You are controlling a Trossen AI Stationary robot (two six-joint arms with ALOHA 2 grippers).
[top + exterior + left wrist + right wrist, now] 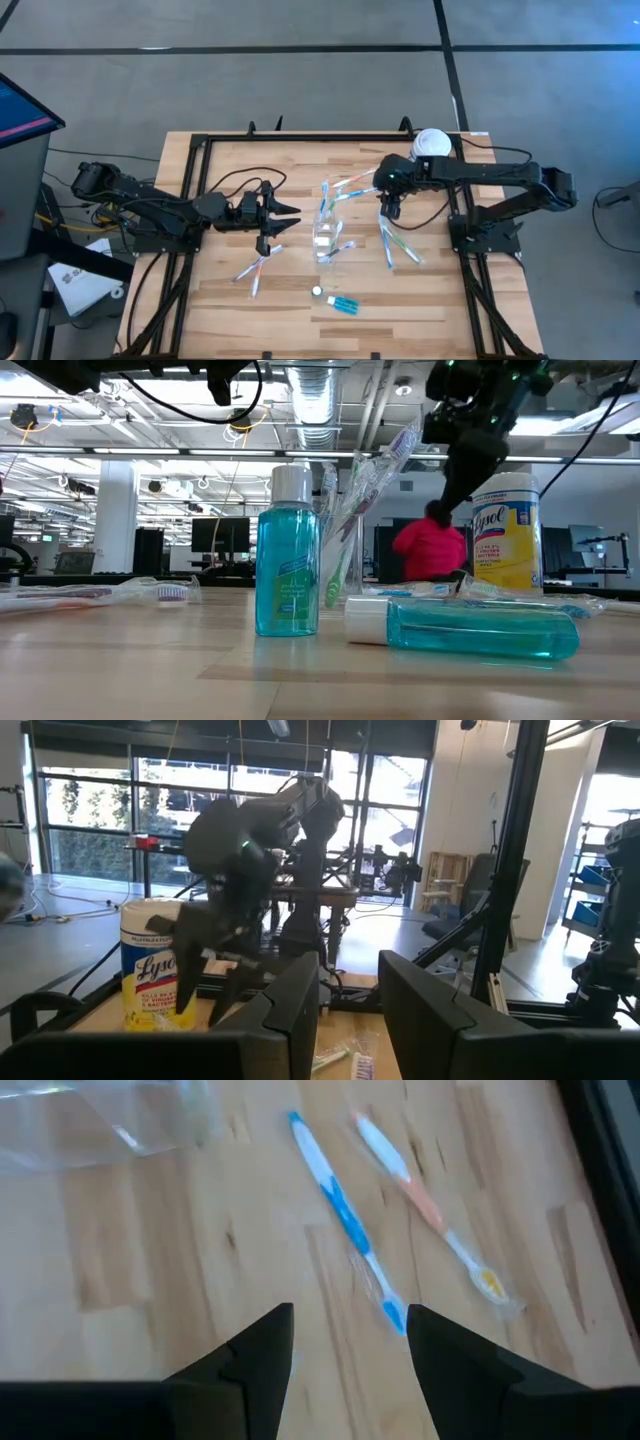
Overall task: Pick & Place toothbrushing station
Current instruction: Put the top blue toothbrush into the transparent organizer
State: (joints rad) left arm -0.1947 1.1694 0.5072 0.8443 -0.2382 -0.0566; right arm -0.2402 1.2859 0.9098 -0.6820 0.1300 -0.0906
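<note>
**Right gripper poised over loose toothbrushes, tumbler at mid-worktop**

The right gripper (391,207) hung over the worktop (420,290) with its two fingers parted and nothing between them. Its wrist view showed what the overhead camera only hinted at: a blue-and-white toothbrush (346,1219) lay directly ahead of the fingers, its head just between the fingertips, and an orange-handled toothbrush (425,1200) lay beside it, apart from it. From above, these read only as thin brushes (388,243) just left of the gripper.

The left gripper (277,221) waited over the worktop's left half, fingers spread and empty, with two more toothbrushes (254,270) near it.

Between the arms stood the clear tumbler (325,238), holding several brushes upright; the low view showed their heads (372,455) leaning out of it. That level view also revealed a standing blue white-capped bottle (287,550) and a second tube lying on its side (462,628), small shapes near the front edge from overhead (343,304). A yellow Lysol container (508,530) stood at the far right corner, and a person in a red top (430,550) showed in the room behind.
</note>
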